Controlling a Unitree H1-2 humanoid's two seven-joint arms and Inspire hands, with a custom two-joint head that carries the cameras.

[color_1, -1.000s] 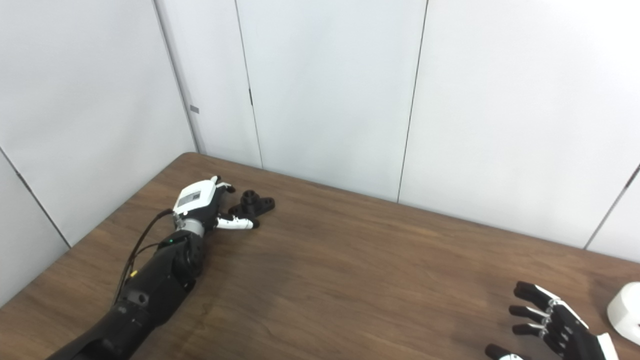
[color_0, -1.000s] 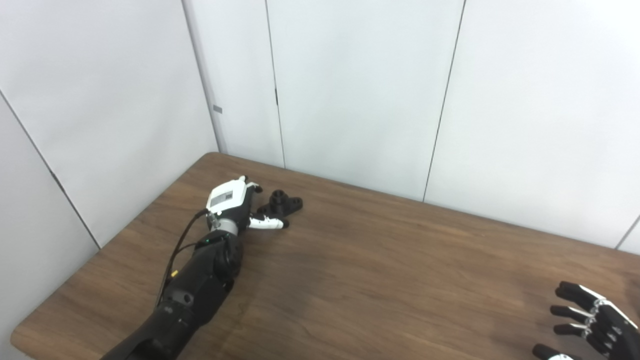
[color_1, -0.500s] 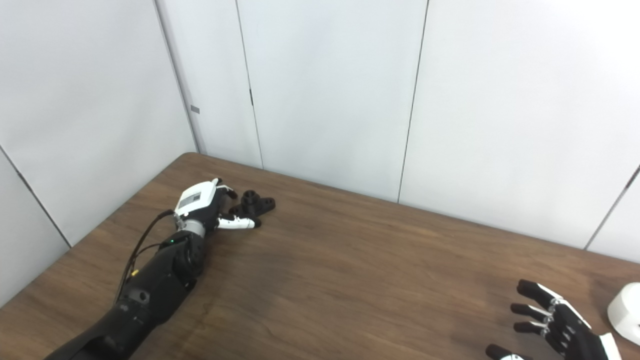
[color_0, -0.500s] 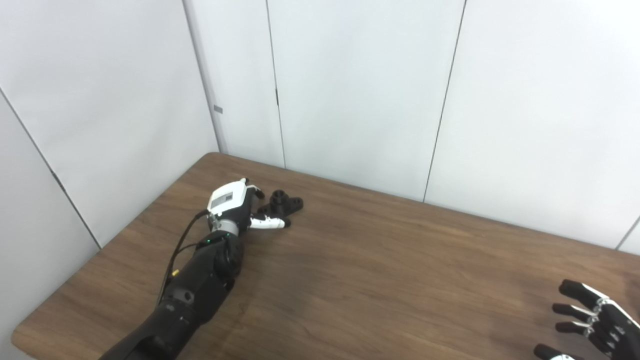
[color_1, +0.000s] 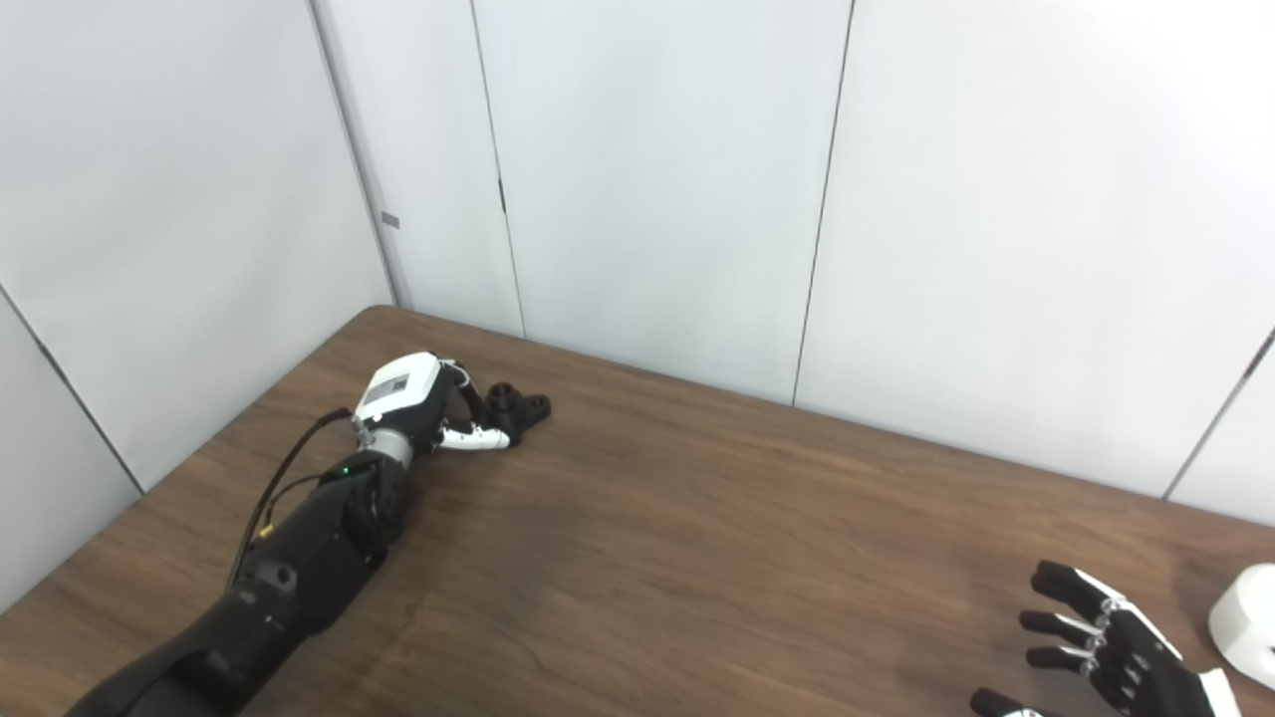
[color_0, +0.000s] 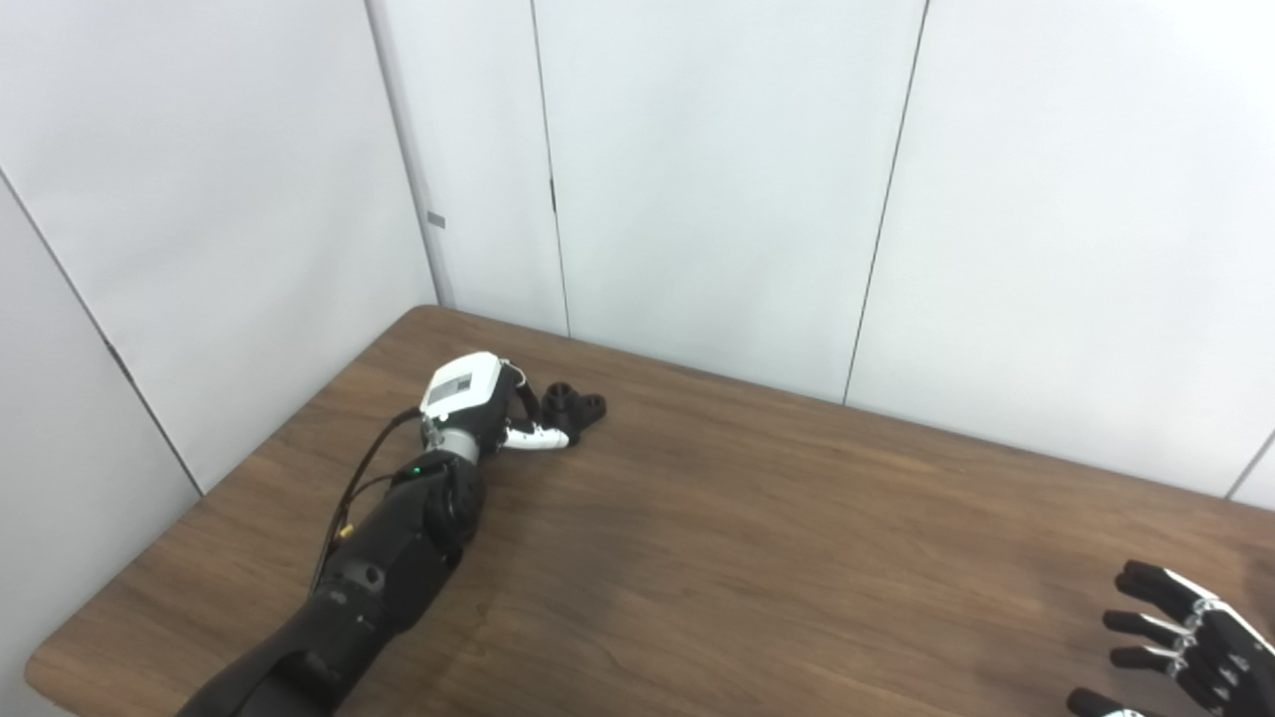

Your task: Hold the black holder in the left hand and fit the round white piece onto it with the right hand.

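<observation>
Here: dark wood table [color_1: 697, 558], white panel walls [color_1: 647, 179]; left robot hand [color_0: 476, 403] closing round black holder [color_0: 576, 406], grip unclear; right robot hand [color_1: 1111, 662] spread, empty.

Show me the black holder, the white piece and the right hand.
black holder [color_0: 583, 406], left eye view, its lobed far end.
white piece [color_1: 1245, 621], right eye view, its side wall.
right hand [color_1: 1116, 652], right eye view, its middle.

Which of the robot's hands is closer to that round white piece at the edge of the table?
The right hand. It sits just left of the white piece, fingers spread, not touching it. The left hand is far across the table, at the black holder.
</observation>
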